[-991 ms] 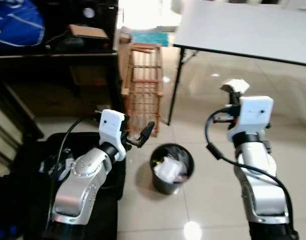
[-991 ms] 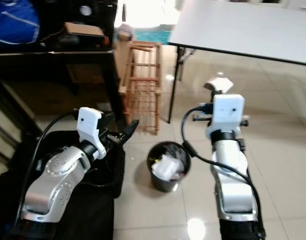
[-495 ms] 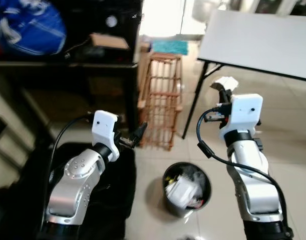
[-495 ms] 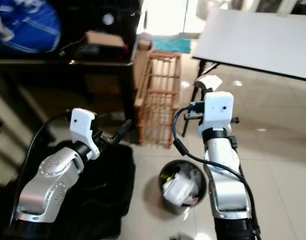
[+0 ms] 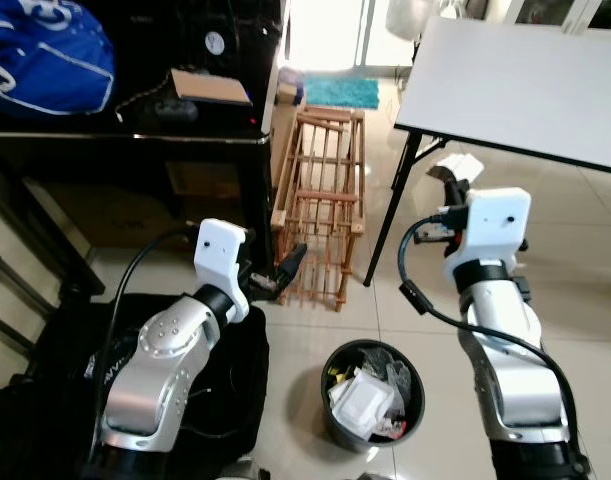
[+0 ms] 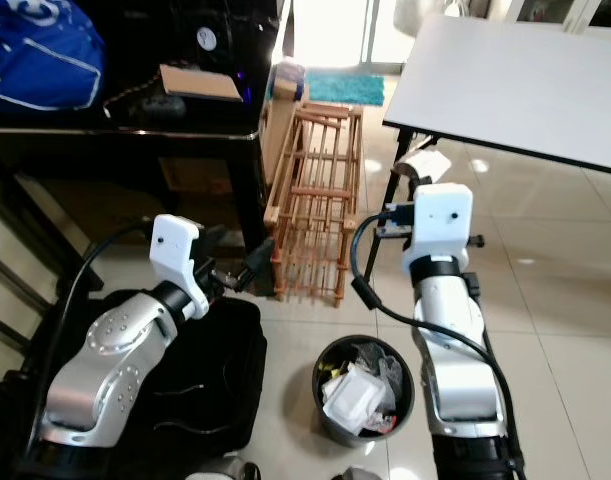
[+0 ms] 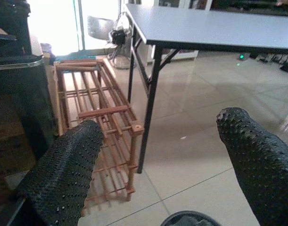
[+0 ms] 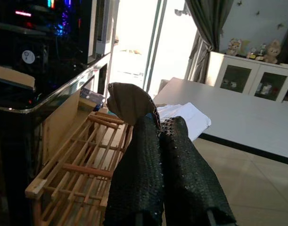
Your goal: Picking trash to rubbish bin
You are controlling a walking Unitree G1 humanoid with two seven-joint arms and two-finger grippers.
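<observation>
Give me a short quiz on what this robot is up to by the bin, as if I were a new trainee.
1. True or false: the right gripper is pinching a piece of white and brown trash.
2. How does the left gripper stand? A) fingers spread with nothing between them B) shut on a bottle C) inside the bin
3. What stands on the floor between the two arms, already holding white rubbish?

Key
1. True. Its fingers are pressed together on the trash, held up near the edge of the white table.
2. A.
3. The black rubbish bin, in front of the wooden rack.
</observation>
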